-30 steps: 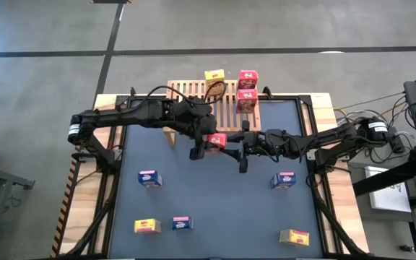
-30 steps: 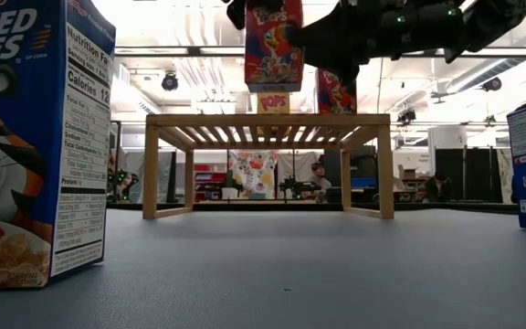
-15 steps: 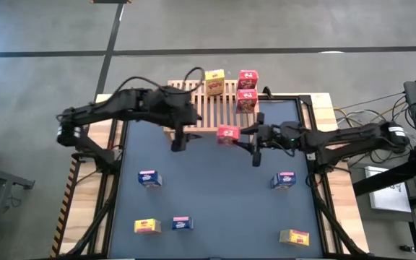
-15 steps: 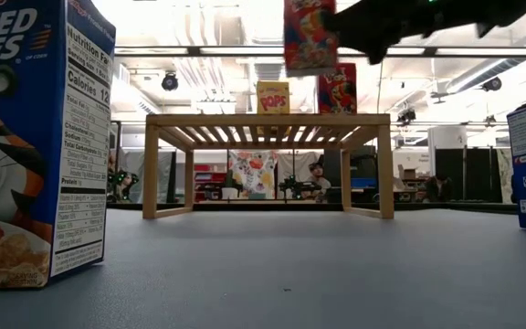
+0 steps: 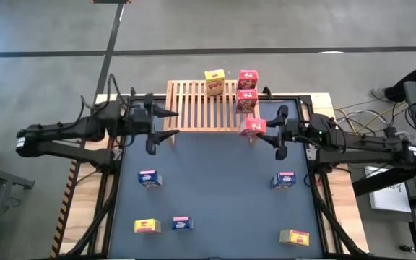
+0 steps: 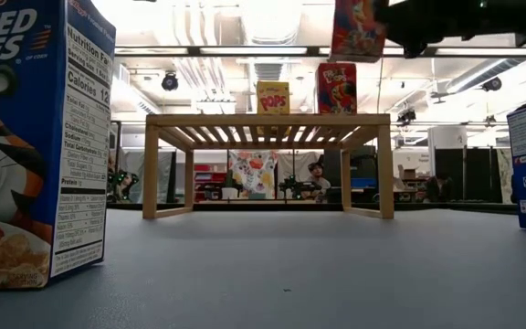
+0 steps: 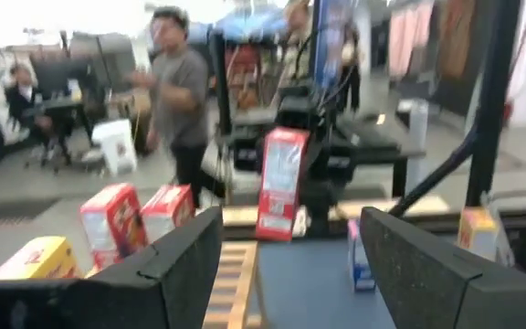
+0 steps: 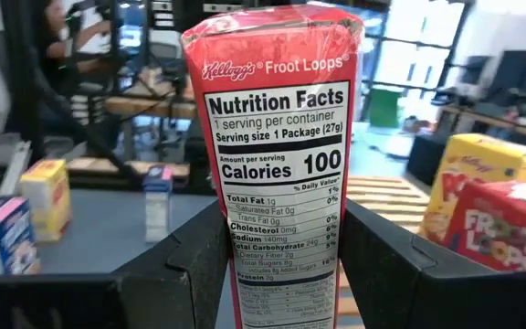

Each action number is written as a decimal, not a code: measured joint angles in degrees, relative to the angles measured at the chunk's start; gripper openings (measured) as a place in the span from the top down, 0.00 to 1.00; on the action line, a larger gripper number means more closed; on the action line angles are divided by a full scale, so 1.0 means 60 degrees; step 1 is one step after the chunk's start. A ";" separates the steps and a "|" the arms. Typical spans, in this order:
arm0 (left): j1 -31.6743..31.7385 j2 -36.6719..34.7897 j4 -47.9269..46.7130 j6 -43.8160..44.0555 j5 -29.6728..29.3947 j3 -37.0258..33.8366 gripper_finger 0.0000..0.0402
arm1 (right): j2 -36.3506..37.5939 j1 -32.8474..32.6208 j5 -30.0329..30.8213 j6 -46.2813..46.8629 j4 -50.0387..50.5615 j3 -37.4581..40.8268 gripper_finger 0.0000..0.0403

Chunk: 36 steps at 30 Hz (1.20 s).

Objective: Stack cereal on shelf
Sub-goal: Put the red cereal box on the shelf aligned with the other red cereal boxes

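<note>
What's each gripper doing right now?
Left gripper: open, empty, beside the wooden slatted rack.
Right gripper: shut on a red cardboard cereal box.

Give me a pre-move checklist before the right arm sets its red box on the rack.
1. Grip: right gripper shut on the red box, box upright between the fingers. Ok.
2. Box height: in the low view it hangs above the rack top. Ok.
3. Box over the slats: from above it sits at the rack's front right corner, not clearly over it. Not ok.
4. Free slats: two red boxes stand at the right end and a yellow box at the back; the rest is bare. Ok.
5. Left gripper: open, empty, off the rack's left end. Ok.
</note>
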<state>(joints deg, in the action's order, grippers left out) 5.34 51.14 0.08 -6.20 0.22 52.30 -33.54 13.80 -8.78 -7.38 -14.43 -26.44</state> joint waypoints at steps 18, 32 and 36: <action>-0.0004 -0.0481 0.3979 0.0379 0.0406 -0.2737 0.40 | -0.1399 0.4332 -0.4793 0.0028 -0.0073 0.0000 0.56; 0.0000 0.0063 0.3565 0.0306 0.0406 -0.2238 0.40 | -0.3221 0.4590 -0.5358 -0.0040 -0.1209 -0.0011 0.56; 0.0000 0.0163 0.3552 0.0304 0.0402 -0.2238 0.40 | -0.3174 0.4699 -0.5364 -0.0047 -0.1168 -0.0011 0.56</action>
<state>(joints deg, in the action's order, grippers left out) 5.34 52.12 21.40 -4.38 2.63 38.87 -52.58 42.00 -40.96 -7.66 -21.43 -26.50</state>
